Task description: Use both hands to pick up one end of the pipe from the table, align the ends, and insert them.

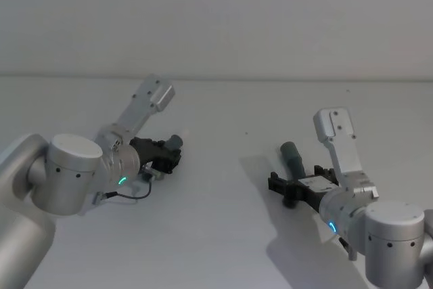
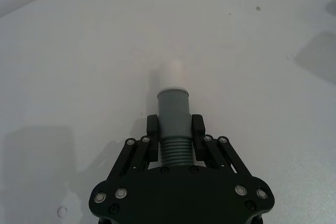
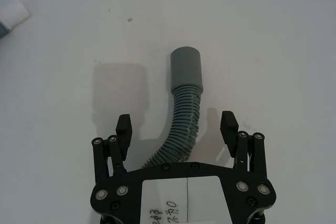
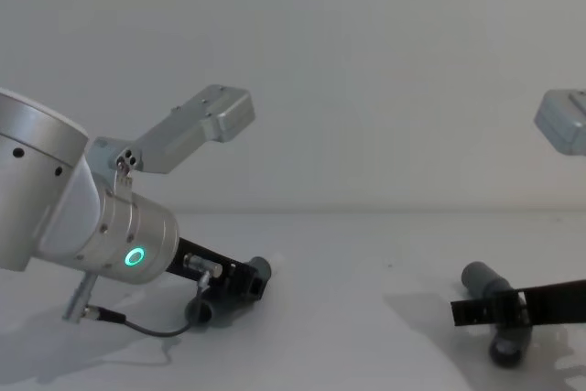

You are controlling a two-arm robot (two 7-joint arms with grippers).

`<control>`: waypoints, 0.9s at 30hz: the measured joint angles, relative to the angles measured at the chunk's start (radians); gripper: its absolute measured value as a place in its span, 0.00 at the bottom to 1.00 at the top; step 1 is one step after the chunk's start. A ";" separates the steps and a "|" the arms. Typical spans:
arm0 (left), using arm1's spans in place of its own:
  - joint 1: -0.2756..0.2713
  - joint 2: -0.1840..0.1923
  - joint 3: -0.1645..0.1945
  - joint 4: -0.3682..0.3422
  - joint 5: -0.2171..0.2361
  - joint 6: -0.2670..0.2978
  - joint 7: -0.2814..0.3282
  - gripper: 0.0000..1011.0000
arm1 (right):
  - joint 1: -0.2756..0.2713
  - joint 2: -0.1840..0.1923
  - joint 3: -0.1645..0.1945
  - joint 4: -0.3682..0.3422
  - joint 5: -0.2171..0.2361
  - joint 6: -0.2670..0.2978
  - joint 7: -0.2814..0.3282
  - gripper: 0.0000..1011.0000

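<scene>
1. A matte, lightly marked white tabletop (image 1: 216,235) runs back to a plain pale grey wall (image 1: 216,18).
2. Left of centre in the head view, the left hand (image 1: 172,159) is black plastic on a silver cylindrical wrist with a green ring light.
3. Its fingers (image 2: 153,125) are clamped on one pipe piece (image 2: 173,114), where the smooth dark grey cuff meets the ribbed section. A short white collar (image 2: 171,73) sticks out of that cuff.
4. At the lower right of the head view, the right hand (image 1: 281,191) sits low over the tabletop, spread wide and gripping nothing.
5. The other pipe piece (image 3: 185,77) lies on the tabletop between the right hand's pads (image 3: 124,127). Its ribbed hose bends up to a smooth grey cuff, with a gap to the pads on both sides.
</scene>
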State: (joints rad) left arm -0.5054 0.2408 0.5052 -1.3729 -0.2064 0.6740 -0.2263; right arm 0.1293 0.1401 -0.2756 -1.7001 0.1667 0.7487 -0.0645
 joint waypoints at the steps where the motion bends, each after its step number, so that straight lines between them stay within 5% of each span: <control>1: 0.000 0.000 0.000 0.000 0.000 0.000 0.000 0.35 | 0.001 -0.001 0.002 0.002 0.001 0.002 0.002 0.99; 15: 0.000 0.000 0.000 0.000 0.000 0.000 0.000 0.35 | 0.007 -0.006 0.016 0.013 0.005 0.016 0.013 0.95; 27: 0.000 0.000 0.000 0.000 0.000 0.000 0.000 0.35 | 0.009 -0.008 0.020 0.016 0.006 0.019 0.016 0.59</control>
State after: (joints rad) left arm -0.5054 0.2408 0.5051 -1.3730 -0.2064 0.6740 -0.2264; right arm 0.1382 0.1324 -0.2554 -1.6837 0.1724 0.7678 -0.0486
